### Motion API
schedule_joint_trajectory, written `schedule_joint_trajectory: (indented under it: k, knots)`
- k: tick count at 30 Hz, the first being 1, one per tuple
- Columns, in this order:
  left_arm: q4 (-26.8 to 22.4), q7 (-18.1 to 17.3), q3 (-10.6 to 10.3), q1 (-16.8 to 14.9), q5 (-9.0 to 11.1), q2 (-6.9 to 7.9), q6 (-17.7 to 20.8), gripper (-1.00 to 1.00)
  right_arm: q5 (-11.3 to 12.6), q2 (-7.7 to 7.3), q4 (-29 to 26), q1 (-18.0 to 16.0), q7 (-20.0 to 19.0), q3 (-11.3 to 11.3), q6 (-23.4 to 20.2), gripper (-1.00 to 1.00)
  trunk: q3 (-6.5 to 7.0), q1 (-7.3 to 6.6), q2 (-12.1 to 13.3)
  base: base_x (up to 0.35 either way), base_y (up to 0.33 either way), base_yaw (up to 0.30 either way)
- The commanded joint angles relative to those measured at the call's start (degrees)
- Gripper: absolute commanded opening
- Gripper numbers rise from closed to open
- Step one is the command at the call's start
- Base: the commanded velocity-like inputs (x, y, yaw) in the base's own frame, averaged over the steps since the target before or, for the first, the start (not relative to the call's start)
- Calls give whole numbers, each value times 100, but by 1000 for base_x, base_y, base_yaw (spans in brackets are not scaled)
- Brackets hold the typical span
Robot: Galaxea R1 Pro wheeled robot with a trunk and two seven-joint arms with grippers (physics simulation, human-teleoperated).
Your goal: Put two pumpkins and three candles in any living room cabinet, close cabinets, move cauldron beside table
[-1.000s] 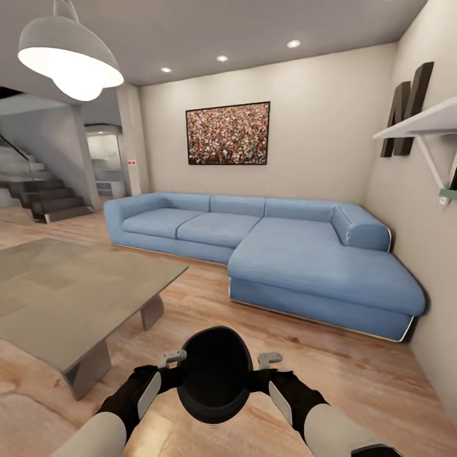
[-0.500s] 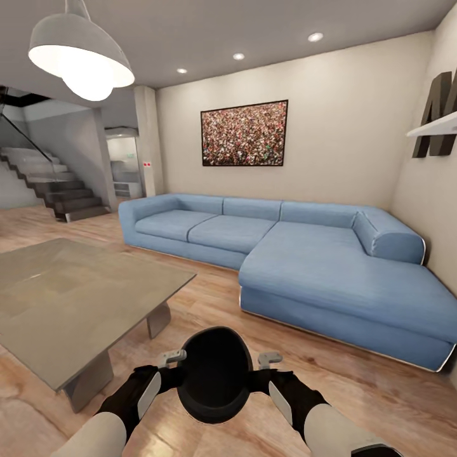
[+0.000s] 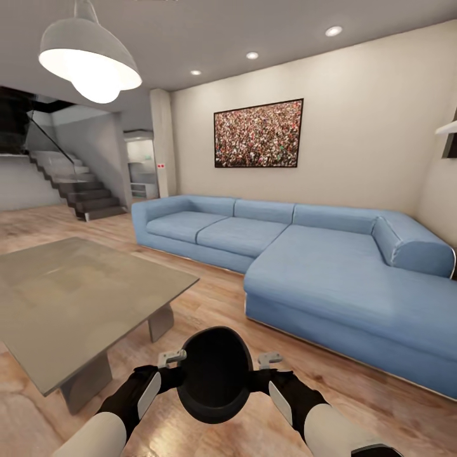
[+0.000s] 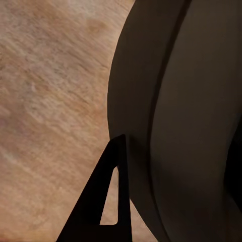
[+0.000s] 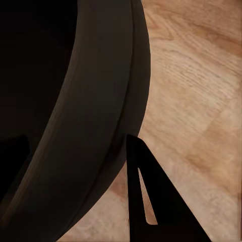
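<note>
Black cauldron (image 3: 214,374), clamped at its rim between left claw (image 3: 170,359) and right claw (image 3: 269,362), above wood floor (image 3: 209,298). Risk: slipping free; clipping grey counter (image 3: 76,298) beyond left claw.

Round matte-black cauldron (image 3: 214,374) was plain, no pattern. Corner fabric sofa (image 3: 304,254) was light blue. Low slab desk (image 3: 76,298) was grey-beige. Plank floor (image 3: 216,298) was light wood grain. Framed wall picture (image 3: 258,134) was speckled red-brown.

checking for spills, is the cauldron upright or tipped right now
Upright: in the head view the cauldron shows its round dark opening facing up, level between the left gripper and right gripper.
</note>
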State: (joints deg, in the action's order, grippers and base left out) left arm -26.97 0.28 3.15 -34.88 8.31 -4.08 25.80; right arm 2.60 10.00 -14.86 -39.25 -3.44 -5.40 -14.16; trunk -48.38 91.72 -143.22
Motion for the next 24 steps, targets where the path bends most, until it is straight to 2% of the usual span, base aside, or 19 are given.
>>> schedule_joint_trajectory:
  k: [1, 7, 24]
  knots:
    - [-10, -2, 37, -1, 28, -5, 39, -100, 136, 0, -96, -4, -210, 30, -34, -100, -2, -2, -4, 16, -256, 236]
    - [-10, -2, 37, -1, 27, -5, 39, -100, 136, 0, -96, -4, -210, 30, -36, -100, 23, -2, -4, 4, -153, 236]
    - [-10, -2, 37, -1, 30, -5, 39, -100, 136, 0, -96, -4, -210, 30, -39, -100, 91, -2, -4, 0, -5, 236]
